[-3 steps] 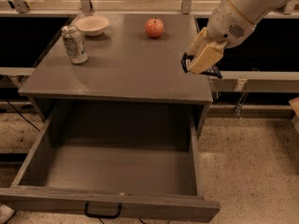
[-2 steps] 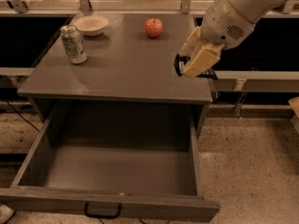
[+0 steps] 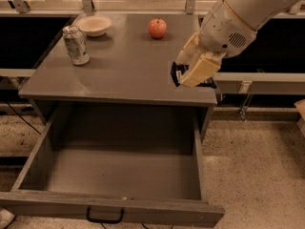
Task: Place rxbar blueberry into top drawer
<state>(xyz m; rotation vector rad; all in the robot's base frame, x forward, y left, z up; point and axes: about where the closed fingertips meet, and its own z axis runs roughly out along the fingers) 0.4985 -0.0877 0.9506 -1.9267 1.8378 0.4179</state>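
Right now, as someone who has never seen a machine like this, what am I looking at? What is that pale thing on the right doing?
The pale shape is a robot's single arm, reaching in from the upper right. At its tip is the end effector, a two-finger clamp. It is closed on a small dark snack bar, the rxbar blueberry, over the right front part of a grey cabinet top. There is only one picture, from a camera looking down on the cabinet from its front. On the top stand a dented can, a white bowl and a red apple. Below, the top drawer is pulled wide open, and the bar is not in it yet.
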